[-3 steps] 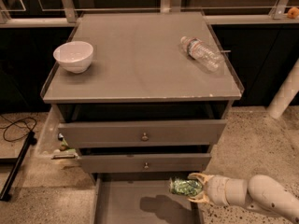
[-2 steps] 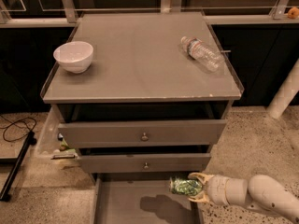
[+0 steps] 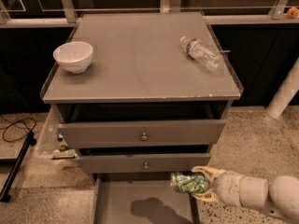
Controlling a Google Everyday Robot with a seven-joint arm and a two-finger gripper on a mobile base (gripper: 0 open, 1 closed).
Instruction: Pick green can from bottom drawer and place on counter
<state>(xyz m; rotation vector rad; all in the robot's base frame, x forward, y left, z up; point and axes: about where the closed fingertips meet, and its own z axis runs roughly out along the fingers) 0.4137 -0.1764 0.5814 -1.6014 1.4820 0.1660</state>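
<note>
Green can [image 3: 188, 182] held sideways in gripper [image 3: 202, 184], lifted above bottom drawer [image 3: 140, 204] floor (shadow below), for carrying to counter [image 3: 140, 64].

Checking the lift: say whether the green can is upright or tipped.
Tipped: green can lies horizontal in the pincer, above the bottom drawer.

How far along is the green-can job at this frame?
Done: the end effector, lower right, grips the can. In hand: the can hangs over the open bottom drawer, shadow on its floor. Left: raise it and set it on the counter.
</note>
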